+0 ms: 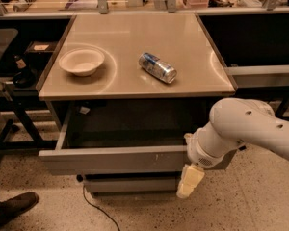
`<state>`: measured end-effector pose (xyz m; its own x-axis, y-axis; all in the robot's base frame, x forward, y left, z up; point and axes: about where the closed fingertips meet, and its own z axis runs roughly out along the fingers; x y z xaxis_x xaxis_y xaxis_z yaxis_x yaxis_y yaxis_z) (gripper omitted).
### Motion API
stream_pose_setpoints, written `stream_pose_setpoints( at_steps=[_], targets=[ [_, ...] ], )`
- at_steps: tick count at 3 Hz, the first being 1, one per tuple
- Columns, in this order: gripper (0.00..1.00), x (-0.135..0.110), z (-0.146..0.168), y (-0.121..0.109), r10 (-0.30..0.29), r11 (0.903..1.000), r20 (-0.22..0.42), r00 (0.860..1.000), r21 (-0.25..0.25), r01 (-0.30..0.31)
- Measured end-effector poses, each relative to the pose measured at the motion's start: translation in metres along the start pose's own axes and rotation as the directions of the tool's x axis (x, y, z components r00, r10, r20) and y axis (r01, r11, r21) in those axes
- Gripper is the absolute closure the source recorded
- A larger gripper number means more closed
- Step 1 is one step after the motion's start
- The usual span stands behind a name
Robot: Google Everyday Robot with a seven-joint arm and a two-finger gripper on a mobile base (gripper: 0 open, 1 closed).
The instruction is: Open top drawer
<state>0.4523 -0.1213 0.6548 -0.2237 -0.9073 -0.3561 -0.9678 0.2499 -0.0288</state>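
The top drawer (111, 159) is a wide grey handleless front with small white scuff marks right of centre. It stands pulled out from the cabinet, and its dark inside (125, 126) shows under the tabletop. My gripper (190, 179) is at the drawer front's right end, its cream tip hanging just below the front's lower edge. The white arm (250, 126) reaches in from the right and hides that end of the drawer. A narrower grey drawer front (130, 184) sits shut below.
On the beige tabletop (135, 37) are a white bowl (82, 61) at the left and a can (157, 67) lying on its side. A dark shoe (14, 207) and a black cable (94, 207) are on the speckled floor. Black shelving stands at the left.
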Motion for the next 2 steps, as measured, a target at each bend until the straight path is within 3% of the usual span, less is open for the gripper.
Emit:
stream_pose_setpoints(
  at_steps=[2],
  targets=[
    [0.00, 0.0011, 0.0028, -0.0008, 0.004, 0.9999, -0.001, 1.000, -0.009, -0.004]
  ],
)
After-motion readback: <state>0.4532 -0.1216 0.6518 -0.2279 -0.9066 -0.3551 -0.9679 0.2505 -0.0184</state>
